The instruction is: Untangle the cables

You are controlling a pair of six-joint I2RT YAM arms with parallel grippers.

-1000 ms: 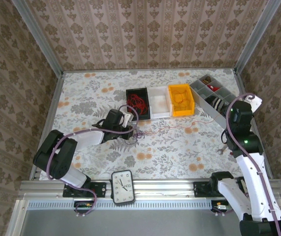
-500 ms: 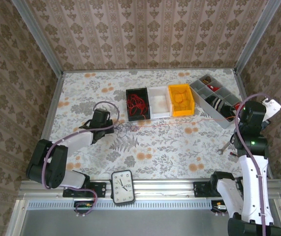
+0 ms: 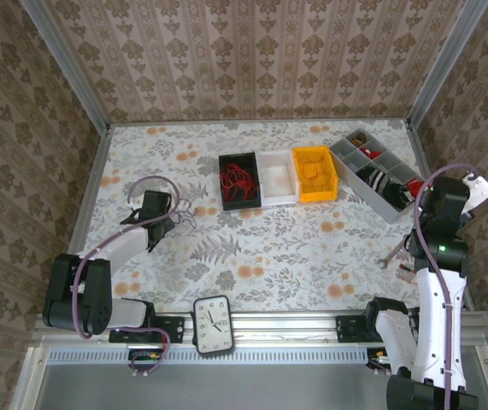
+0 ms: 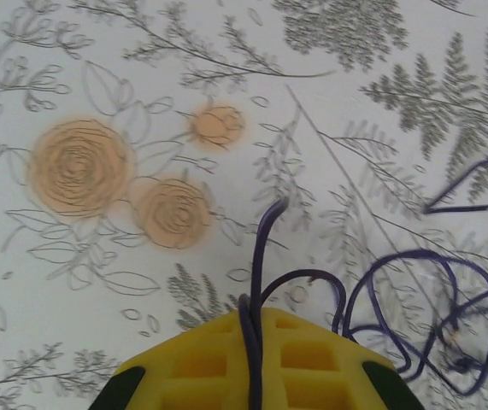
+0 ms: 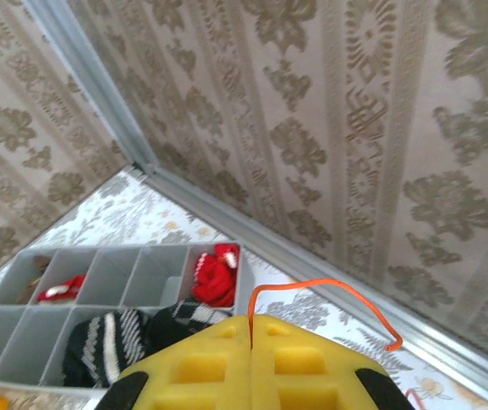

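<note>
Separating is in hand: left end effector [image 4: 250, 323] clamps the purple cable [image 4: 263, 235], right end effector [image 5: 250, 331] clamps the orange cable [image 5: 320, 281]; next, likely deposit each apart.

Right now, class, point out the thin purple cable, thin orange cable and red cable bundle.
thin purple cable [image 4: 259, 256], left wrist view, upright stretch of strand
thin orange cable [image 5: 312, 280], right wrist view, top of its arc
red cable bundle [image 3: 238, 179], top external view, middle of tangle

Black-white arms [image 3: 438, 286], yellow claws [image 4: 251, 329], seemingly lilac cabling [image 3: 446, 167].
</note>
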